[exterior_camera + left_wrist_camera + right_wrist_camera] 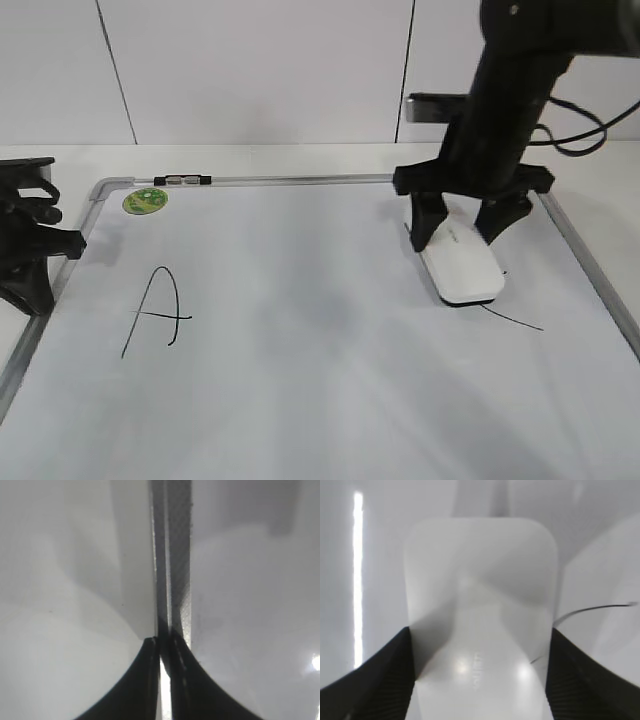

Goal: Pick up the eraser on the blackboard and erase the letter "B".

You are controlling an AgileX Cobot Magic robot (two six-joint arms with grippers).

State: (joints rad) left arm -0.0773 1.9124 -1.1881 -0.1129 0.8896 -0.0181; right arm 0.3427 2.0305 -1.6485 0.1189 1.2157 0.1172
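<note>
The eraser (460, 262) lies flat on the whiteboard (300, 350), near its right side. The right gripper (468, 228) has one finger on each side of the eraser and holds it. One thin black line (512, 318) peeks out beside the eraser; the letter "B" cannot be made out. The board lies on a white table (300, 158) with a plain white wall (250, 70) behind. One black letter "A" (155, 310) is on the left. One round green magnet (145, 200) sits in the far left corner. The left gripper (161, 680) rests at the board's left edge, its fingers pressed together.
</note>
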